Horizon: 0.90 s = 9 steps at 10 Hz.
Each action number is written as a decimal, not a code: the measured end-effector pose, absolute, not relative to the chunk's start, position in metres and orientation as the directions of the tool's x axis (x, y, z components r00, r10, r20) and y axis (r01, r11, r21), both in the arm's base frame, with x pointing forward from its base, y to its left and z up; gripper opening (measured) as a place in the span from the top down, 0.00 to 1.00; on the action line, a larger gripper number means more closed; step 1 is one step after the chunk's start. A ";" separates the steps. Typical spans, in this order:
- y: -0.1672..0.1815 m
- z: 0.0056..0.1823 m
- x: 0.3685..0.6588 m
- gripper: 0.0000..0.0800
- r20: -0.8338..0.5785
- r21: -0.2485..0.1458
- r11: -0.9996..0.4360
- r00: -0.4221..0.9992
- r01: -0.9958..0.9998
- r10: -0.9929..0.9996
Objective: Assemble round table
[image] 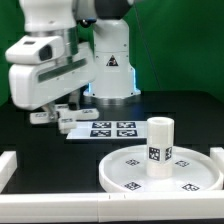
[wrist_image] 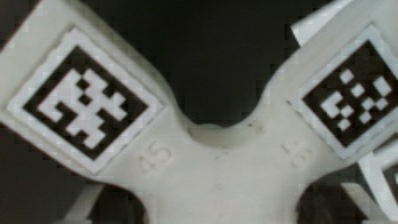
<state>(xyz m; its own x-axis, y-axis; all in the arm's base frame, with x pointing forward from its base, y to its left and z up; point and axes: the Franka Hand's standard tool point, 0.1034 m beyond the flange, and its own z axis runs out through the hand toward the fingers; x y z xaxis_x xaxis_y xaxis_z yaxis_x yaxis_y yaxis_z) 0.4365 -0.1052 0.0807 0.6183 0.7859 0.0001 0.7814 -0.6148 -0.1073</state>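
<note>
The cross-shaped foot piece (wrist_image: 214, 165) fills the wrist view, with two tagged arms spreading away from its hub. My gripper (wrist_image: 217, 208) straddles the hub, one finger (wrist_image: 356, 195) at each side of its waist, and looks shut on it. In the exterior view the gripper (image: 52, 112) is low at the left, with the foot piece (image: 68, 119) held above the table. The short thick cylinder leg (image: 160, 146) stands upright on the large rimmed round disc (image: 125, 172) at the front right, apart from the gripper.
The marker board (image: 108, 128) lies flat between the gripper and the disc. White border rails run along the front (image: 60, 210), the left (image: 6, 165) and the right (image: 217, 155). The arm's base (image: 110, 60) stands at the back.
</note>
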 end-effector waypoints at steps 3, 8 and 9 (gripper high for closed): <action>-0.054 0.120 0.485 0.46 0.011 -0.094 -0.690 0.694 0.718 0.720; -0.034 0.128 0.499 0.46 -0.015 -0.082 -0.717 0.718 0.693 0.696; -0.033 0.128 0.499 0.46 -0.018 -0.086 -0.716 0.718 0.693 0.696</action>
<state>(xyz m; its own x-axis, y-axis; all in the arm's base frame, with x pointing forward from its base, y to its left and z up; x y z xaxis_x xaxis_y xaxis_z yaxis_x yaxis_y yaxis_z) 0.4992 -0.0335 0.1275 0.7177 0.6962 -0.0181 0.6926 -0.7162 -0.0862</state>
